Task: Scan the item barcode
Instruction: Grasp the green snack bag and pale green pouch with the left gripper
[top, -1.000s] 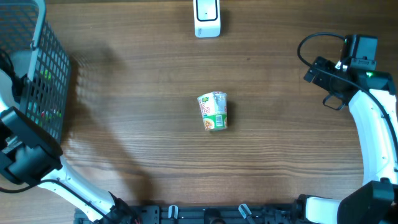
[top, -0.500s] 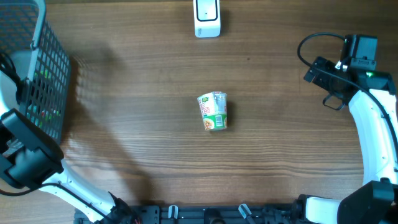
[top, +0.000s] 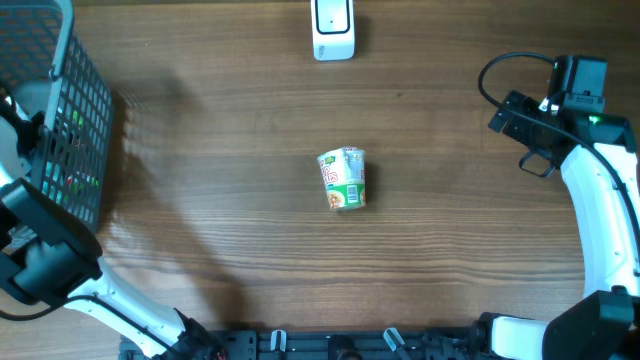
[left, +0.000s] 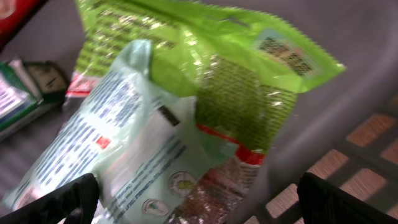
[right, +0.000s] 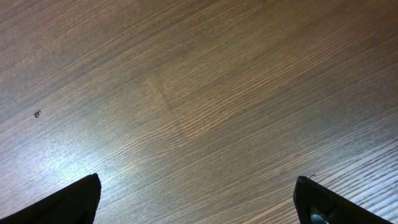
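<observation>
Only the left arm (top: 45, 255) has shifted, a slight creep toward the basket (top: 85, 110) at the table's far-left corner. The cup (top: 343, 179) at the table's centre, the scanner (top: 333, 28) and the right arm (top: 600, 220) lie as before. Left tool (left: 199, 208), fingers spread wide, hangs inside the basket over a pale pouch (left: 124, 149) that overlaps a green bag (left: 249, 81); neither is gripped. Right tool (right: 199, 205), equally spread, holds nothing above bare wood near the right edge. Step in hand, by judgement: picking a packet to scan. It is best done by closing on the uppermost pouch alone — across a firm sealed edge, not slack film — so the bag beneath is not dragged and the printed code stays uncovered for the scanner at the middle of the far edge.
</observation>
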